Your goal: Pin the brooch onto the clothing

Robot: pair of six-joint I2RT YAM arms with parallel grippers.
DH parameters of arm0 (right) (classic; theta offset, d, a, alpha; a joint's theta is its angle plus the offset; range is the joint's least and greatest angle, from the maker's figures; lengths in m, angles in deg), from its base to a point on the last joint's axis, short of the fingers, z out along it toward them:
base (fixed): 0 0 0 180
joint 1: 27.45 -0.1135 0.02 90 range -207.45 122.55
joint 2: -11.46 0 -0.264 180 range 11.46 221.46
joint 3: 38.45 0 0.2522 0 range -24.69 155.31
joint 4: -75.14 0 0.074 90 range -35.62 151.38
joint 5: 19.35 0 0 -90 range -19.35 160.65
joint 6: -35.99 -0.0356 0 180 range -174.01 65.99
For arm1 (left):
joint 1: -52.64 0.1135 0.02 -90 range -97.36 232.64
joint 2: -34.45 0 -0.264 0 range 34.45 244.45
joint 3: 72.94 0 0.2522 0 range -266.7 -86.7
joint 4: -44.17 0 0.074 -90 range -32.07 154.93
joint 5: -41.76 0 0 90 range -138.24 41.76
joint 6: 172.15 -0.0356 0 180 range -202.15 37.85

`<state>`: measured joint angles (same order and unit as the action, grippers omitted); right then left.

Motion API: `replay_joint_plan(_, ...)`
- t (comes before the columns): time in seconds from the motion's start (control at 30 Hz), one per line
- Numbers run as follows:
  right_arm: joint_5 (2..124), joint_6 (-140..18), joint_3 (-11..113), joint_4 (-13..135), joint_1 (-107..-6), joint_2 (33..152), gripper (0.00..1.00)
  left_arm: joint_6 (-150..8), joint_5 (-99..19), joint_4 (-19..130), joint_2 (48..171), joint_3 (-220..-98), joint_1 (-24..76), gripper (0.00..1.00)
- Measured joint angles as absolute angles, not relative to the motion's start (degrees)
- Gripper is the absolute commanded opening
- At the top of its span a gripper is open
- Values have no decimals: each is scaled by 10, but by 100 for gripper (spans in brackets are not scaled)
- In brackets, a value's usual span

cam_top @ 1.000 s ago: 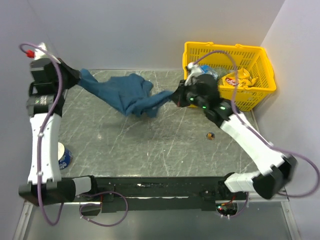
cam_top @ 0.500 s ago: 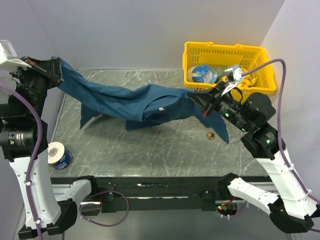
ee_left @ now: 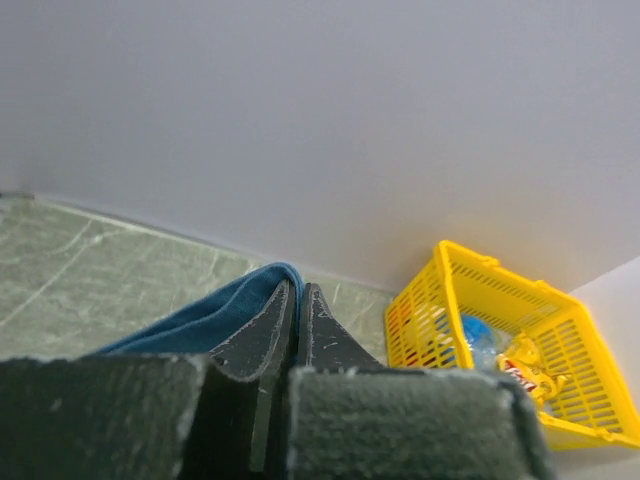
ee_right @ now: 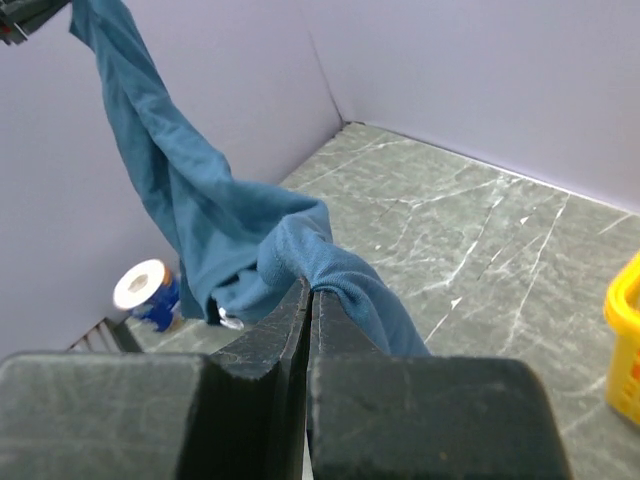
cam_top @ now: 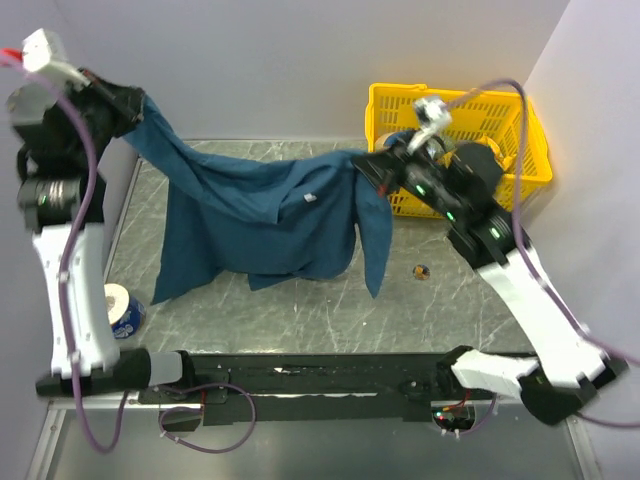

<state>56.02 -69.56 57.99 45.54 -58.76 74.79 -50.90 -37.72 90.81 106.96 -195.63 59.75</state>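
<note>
Yellow basket (cam_top: 525, 178) holds snack packets (ee_left: 522, 358). Left of it, the teal T-shirt (cam_top: 260, 215) hangs between left gripper (cam_top: 128, 100) and right gripper (cam_top: 364, 163), both clamped on it. The brooch (cam_top: 421, 271) lies on the table (cam_top: 300, 300) just before the basket.

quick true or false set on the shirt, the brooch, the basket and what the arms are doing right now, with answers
1. The left gripper and right gripper each have jaws shut on the T-shirt, which hangs between them. True.
2. The brooch is pinned to the T-shirt. False: it lies loose on the table, to the right of the hanging cloth.
3. The yellow basket is empty. False: it holds packets and a blue item.
4. A white and blue roll lies by the table's near left edge. True.
</note>
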Motion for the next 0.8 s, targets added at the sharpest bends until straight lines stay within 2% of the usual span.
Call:
replay_joint_plan(0.2, 563, -694, 726, 434, -576, 921, 0, -499, -375, 921, 1194, -2022, 601, 1)
replay_joint_plan(0.37, 586, -681, 936, 371, -568, 1040, 0, -486, -363, 930, 1264, -2136, 608, 1)
replay_joint_plan(0.47, 602, -675, 1003, 358, -560, 1049, 0, -474, -350, 909, 1285, -2205, 612, 1)
replay_joint_plan(0.6, 619, -665, 1057, 377, -551, 1040, 0, -458, -337, 865, 1272, -2224, 619, 1)
replay_joint_plan(0.7, 620, -661, 1043, 396, -551, 1009, 0, -454, -335, 836, 1239, -2193, 621, 1)
replay_joint_plan(0.8, 606, -666, 969, 421, -550, 955, 0, -455, -337, 815, 1187, -2123, 621, 1)
